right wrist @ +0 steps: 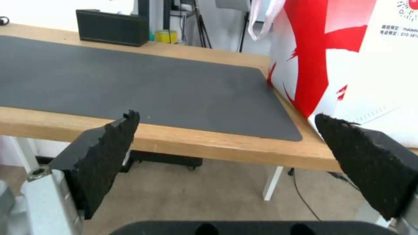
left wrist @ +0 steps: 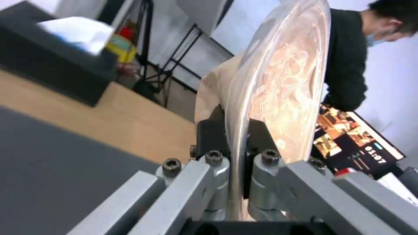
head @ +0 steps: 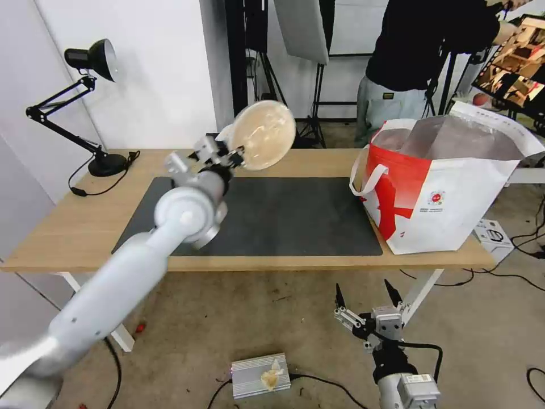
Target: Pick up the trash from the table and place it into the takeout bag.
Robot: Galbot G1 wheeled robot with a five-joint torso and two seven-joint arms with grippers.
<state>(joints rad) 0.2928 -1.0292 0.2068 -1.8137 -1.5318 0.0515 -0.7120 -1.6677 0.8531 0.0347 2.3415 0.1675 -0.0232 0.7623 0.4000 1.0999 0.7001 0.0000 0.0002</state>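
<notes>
**benchguy:** So which way is the beige paper-pulp bowl (head: 264, 134) facing? Looks odd from the head view.

**wristcam_fan:** It's tipped up on edge, round face turned toward the robot, rim plane close to vertical. It's up in the air above the far side of the table (head: 68, 227), over the back edge of the dark grey mat (head: 295, 216). In the left wrist view the rim (left wrist: 244, 107) runs straight up out of the clamp, and the bowl looks like it has a clear film or lid on it.

**benchguy:** And the left gripper (head: 234, 155)?

**wristcam_fan:** Closed tight on the bowl's lower rim, one black pad (left wrist: 210, 135) on each side of it, touching. The black tissue box (left wrist: 52, 62) sits on the wood behind.

**benchguy:** Right one?

**wristcam_fan:** The right gripper (head: 366, 296) hangs low in front of the table's near edge, fingers spread wide, nothing between them. The takeout bag (head: 448, 199) stands upright on the table's right end, mouth open, just beside the mat's corner.
</notes>
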